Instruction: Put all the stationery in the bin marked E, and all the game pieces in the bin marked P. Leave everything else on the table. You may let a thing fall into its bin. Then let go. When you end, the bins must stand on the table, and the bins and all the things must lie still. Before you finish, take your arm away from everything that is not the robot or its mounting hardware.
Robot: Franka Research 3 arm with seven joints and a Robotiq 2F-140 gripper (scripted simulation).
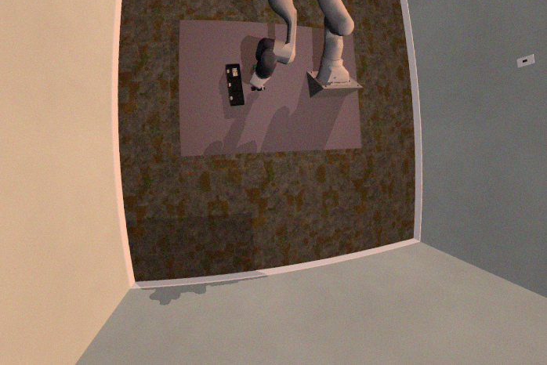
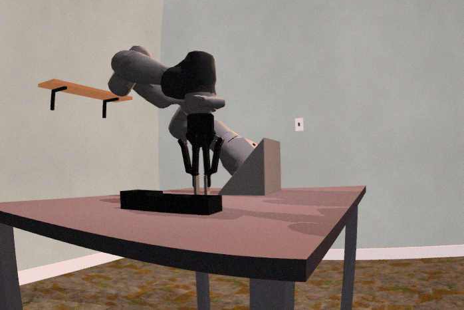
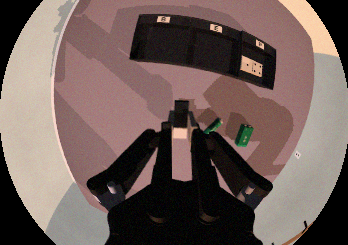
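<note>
A long black bin (image 3: 199,48) with three labelled compartments lies on the table; I cannot read the labels. It also shows in the overhead view (image 1: 234,84) and the side view (image 2: 170,201). A white spotted piece (image 3: 253,65) lies in its right-hand compartment. My gripper (image 3: 180,118) stands just in front of the bin, low over the table, shut on a small pale block (image 3: 181,129). In the side view the fingertips (image 2: 200,185) drop behind the bin wall. A thin green stick (image 3: 213,126) and a small green block (image 3: 245,133) lie on the table right of the fingers.
The arm's wedge-shaped base (image 1: 333,82) stands on the table behind the gripper. A wooden shelf (image 2: 82,90) hangs on the wall at the left, away from the table.
</note>
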